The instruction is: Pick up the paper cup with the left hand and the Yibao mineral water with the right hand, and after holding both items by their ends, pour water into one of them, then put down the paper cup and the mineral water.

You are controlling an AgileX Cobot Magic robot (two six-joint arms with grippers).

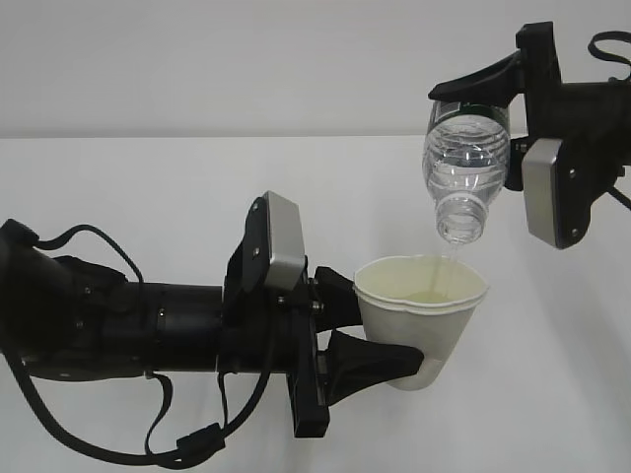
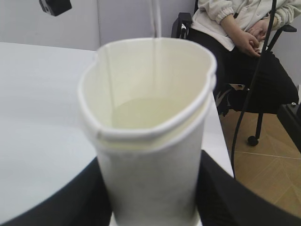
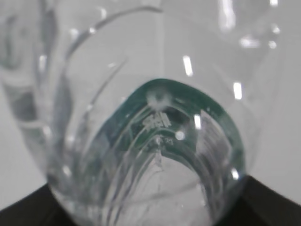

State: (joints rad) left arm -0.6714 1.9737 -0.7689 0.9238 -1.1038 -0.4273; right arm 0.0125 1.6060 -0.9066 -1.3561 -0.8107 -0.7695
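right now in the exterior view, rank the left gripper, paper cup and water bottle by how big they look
1. left gripper, largest, though it may sit nearer the camera
2. paper cup and water bottle look about alike in size; not ranked

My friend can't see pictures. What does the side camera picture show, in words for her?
A clear water bottle, tipped neck-down in the right gripper, pours a thin stream into a white paper cup. The left gripper holds the cup upright near its bottom, above a white table; a little water shows inside.
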